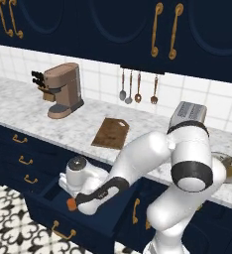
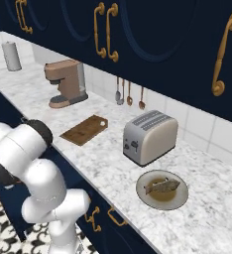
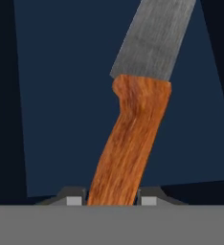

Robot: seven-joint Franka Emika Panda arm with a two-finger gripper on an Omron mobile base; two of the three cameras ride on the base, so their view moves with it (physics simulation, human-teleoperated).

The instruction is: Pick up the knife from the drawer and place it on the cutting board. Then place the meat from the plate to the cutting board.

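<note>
The end effector (image 3: 111, 200) reaches down into the open navy drawer (image 1: 95, 224), its two fingertips clamped on the orange handle of one knife (image 3: 133, 124), whose grey blade points away from them. On the counter (image 2: 113, 173): one cutting board (image 1: 110, 132), one plate (image 2: 178, 197) carrying one piece of meat (image 2: 161, 186).

Knife (image 3: 133, 139) in the drawer (image 1: 63, 218); cutting board (image 1: 110, 133) on counter (image 1: 48, 124) behind.

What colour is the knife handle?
Orange-brown wood grain on the knife handle, clearest in the hand view.
</note>
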